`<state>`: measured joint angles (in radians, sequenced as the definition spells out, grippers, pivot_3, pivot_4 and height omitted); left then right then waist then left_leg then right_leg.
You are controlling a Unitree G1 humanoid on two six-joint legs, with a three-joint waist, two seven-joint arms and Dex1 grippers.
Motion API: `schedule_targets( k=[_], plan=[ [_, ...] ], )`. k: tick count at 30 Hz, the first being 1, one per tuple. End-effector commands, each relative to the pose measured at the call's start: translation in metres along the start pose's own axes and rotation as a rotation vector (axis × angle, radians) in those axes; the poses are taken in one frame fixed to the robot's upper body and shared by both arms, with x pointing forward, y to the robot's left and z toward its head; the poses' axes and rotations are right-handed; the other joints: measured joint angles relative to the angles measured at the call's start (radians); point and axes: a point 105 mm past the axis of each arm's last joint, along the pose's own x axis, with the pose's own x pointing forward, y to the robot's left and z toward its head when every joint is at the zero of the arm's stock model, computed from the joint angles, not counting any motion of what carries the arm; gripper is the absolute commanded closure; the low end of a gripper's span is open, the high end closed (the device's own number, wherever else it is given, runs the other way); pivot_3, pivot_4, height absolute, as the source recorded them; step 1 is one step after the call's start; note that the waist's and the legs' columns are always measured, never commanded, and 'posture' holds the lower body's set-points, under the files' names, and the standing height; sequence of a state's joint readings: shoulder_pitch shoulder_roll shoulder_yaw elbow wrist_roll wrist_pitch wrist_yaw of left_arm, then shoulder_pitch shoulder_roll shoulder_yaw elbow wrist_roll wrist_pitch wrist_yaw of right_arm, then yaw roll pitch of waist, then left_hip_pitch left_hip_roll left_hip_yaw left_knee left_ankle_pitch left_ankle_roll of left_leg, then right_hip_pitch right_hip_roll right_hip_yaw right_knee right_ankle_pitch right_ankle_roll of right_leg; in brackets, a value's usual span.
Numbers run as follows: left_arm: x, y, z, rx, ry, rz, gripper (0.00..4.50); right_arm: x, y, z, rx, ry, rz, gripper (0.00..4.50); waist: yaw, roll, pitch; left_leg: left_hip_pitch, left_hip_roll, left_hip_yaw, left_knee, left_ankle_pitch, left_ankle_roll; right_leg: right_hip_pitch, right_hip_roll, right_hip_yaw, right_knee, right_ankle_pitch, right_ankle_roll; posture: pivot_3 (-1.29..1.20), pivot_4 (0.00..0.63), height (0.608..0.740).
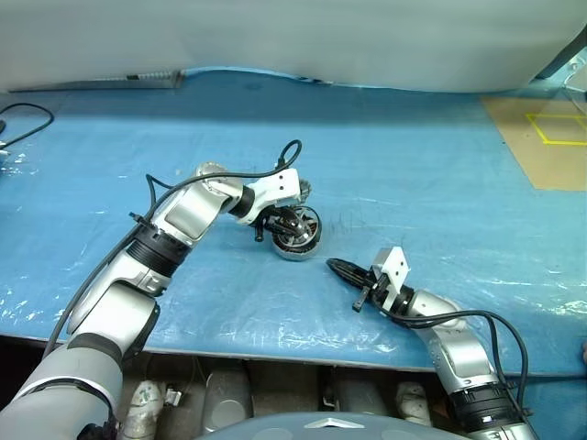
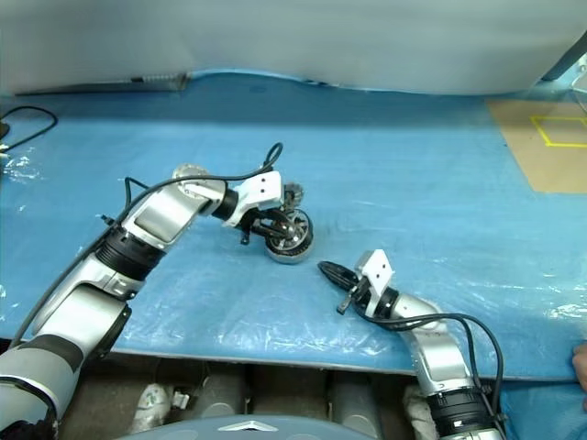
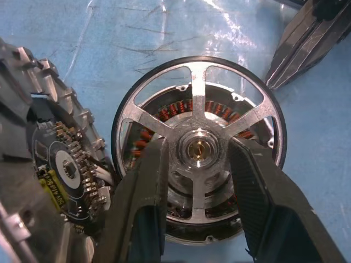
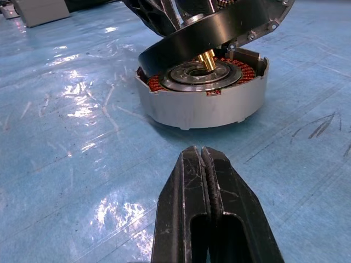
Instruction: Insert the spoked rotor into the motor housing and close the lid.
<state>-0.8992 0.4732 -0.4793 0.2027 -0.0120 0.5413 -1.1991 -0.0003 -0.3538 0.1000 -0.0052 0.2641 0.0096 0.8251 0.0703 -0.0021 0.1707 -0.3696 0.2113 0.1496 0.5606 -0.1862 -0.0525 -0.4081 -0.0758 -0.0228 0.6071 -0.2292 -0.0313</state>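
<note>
So the robot's mid-insertion here. The left gripper has its fingers clamped either side of the hub of the spoked rotor, which hangs tilted over the motor housing, one edge dipping toward the copper windings, brass shaft poking at the centre. Not seated yet, looks like. The lid lies on the blue mat just beside the housing. The right gripper is pinched together on nothing, parked near the housing. Next move probably needs the rotor levelled and the shaft lined up before pushing down.
</note>
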Motion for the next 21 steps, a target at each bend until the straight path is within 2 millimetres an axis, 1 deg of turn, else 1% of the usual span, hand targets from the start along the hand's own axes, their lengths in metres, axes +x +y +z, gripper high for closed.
schedule_targets(
  k=[1, 7, 21],
  plan=[
    [-0.003, 0.005, 0.001, 0.05, 0.03, 0.011, 3.15, 0.002, 0.0, 0.009, -0.029, -0.034, 0.002, 4.5, 0.0, 0.0, 0.0, 0.0, 0.0, 0.0, 0.0, 0.0, 0.0, 0.0, 0.0, 0.0, 0.0, 0.0, 0.0, 0.0, 0.15, 0.74],
    [-0.007, 0.007, 0.002, 0.09, 0.054, -0.008, 3.15, 0.002, 0.0, 0.006, -0.031, -0.024, -0.006, 4.5, 0.0, 0.0, 0.0, 0.0, 0.0, 0.0, 0.0, 0.0, 0.0, 0.0, 0.0, 0.0, 0.0, 0.0, 0.0, 0.0, 0.15, 0.74],
    [-0.02, 0.004, -0.011, 0.146, 0.134, -0.039, 3.15, 0.009, 0.0, 0.003, -0.025, -0.02, -0.004, 4.5, -0.002, 0.0, 0.0, 0.001, 0.001, 0.0, 0.0, 0.0, 0.0, 0.0, 0.0, 0.0, 0.0, 0.0, 0.0, 0.0, 0.15, 0.74]
  ],
)
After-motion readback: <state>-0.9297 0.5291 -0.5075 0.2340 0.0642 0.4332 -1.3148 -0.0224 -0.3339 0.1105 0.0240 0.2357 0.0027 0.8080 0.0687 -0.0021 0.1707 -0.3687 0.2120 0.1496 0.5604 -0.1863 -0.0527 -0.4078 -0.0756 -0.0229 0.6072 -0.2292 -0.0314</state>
